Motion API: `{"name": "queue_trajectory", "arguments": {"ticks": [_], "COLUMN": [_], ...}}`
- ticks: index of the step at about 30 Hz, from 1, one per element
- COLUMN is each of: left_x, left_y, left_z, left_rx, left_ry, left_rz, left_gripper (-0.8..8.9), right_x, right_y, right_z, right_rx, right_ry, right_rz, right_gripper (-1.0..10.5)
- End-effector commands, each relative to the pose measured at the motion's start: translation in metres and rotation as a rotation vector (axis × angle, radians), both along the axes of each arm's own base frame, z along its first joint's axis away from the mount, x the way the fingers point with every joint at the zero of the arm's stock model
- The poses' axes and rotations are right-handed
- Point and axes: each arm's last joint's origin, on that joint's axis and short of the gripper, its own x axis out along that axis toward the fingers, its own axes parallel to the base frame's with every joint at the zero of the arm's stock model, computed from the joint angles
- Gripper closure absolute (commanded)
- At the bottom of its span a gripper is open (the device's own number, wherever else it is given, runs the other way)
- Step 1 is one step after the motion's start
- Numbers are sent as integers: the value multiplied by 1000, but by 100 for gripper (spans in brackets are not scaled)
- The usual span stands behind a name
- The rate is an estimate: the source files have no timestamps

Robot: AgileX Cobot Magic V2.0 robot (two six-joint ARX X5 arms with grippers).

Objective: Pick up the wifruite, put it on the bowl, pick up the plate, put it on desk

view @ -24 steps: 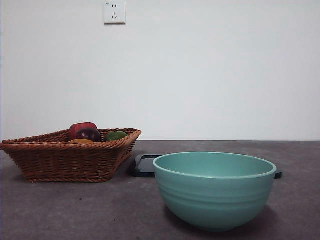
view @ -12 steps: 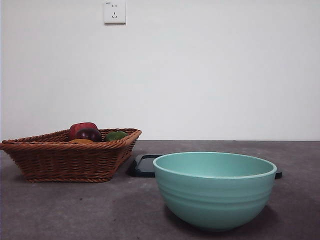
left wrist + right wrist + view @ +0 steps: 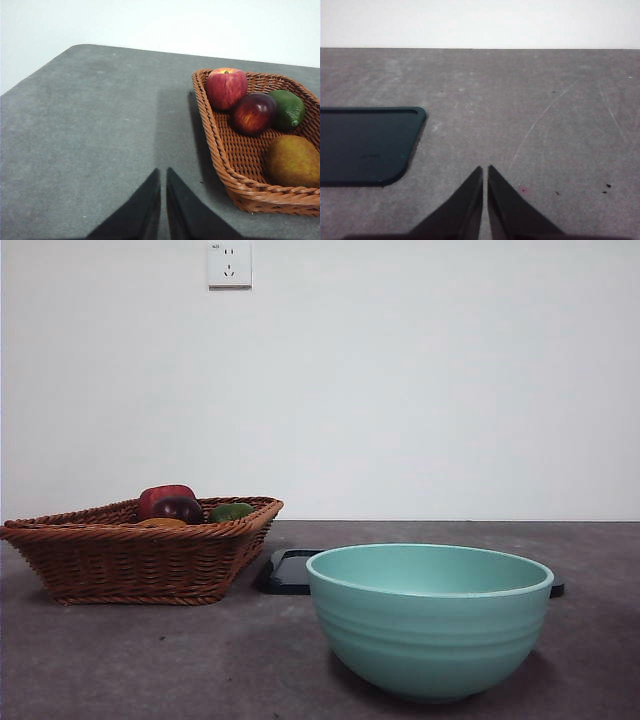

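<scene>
Woven wicker basket [image 3: 130, 555], brown, rectangular with flaring sides, is sitting on the surface [image 3: 150, 660] to the left in the front view. Four fruits are lying in it: one red apple [image 3: 226, 88], smooth and streaked; one dark plum-red fruit [image 3: 252, 113], glossy; one small green fruit [image 3: 287, 109], dimpled skin; one wifruite [image 3: 292, 161], orange-brown, matte, roundish, resting in the basket corner nearest the left wrist camera.

One bowl [image 3: 430, 620], mint green, deep and round with faint horizontal ridges, is standing alone on the surface, near the front camera, apart from the basket. It is showing nothing inside from this low angle.

One flat black tray-like plate [image 3: 367, 145], rounded corners with a low raised rim, is lying on the surface behind the bowl, between bowl and basket in the front view.

Surface is matte dark grey-brown, lightly scuffed, a few specks and one pale scratch. Wall behind is plain white, one white socket [image 3: 229, 264] high up.

Left gripper [image 3: 163, 172] is hanging over bare surface beside the basket, jaws pressed together, holding nothing. Right gripper [image 3: 485, 170] is hanging over bare surface near the plate, jaws likewise together and holding nothing.
</scene>
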Motion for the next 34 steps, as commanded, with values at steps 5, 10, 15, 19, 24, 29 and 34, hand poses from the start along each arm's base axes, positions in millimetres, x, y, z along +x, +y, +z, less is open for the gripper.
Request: {"name": "queue_trajectory", "arguments": {"ticks": [5, 10, 15, 19, 24, 29, 34], "left_x": [1, 1, 1, 1, 1, 1, 1], "left_y": [0, 0, 0, 0, 0, 0, 0], "left_z": [-7, -7, -7, -7, -7, -7, -7], "left_rx": [7, 7, 7, 7, 7, 7, 7], "left_ry": [25, 25, 25, 25, 25, 25, 25], "left_rz": [-5, -5, -5, -5, -5, -5, -5], "left_gripper": [795, 795, 795, 795, 795, 795, 795], "right_x": [0, 0, 0, 0, 0, 0, 0], "right_y": [0, 0, 0, 0, 0, 0, 0], "right_z": [-3, 0, 0, 0, 0, 0, 0], "right_rx": [8, 8, 8, 8, 8, 8, 8], "right_ry": [13, -13, -13, -13, -13, -13, -13], "right_rz": [-9, -6, -7, -7, -7, -7, -7], "right_gripper": [939, 939, 939, 939, 939, 939, 939]}}
